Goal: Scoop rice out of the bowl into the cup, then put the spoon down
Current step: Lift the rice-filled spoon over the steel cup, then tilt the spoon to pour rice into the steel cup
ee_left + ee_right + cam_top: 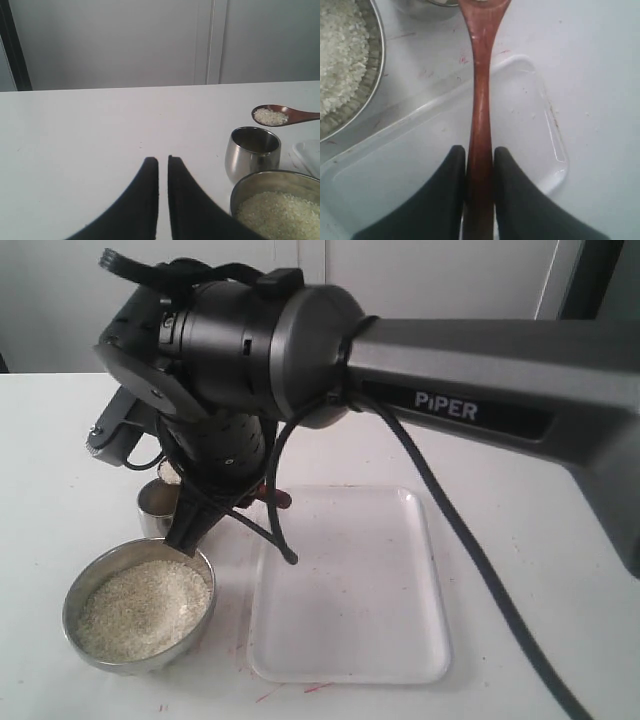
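The wide steel bowl holds a heap of white rice at the front left. Just behind it stands the small steel cup. My right gripper is shut on the handle of the reddish-brown wooden spoon. In the left wrist view the spoon hangs level just above and behind the cup, its head carrying a small pile of rice. My left gripper is slightly open with nothing between its fingers, low over bare table to the side of the bowl.
A shallow white plastic tray lies right of the bowl, under the spoon handle in the right wrist view. The right arm's bulky wrist and black cable hang over the tray and the cup. White wall runs behind the table.
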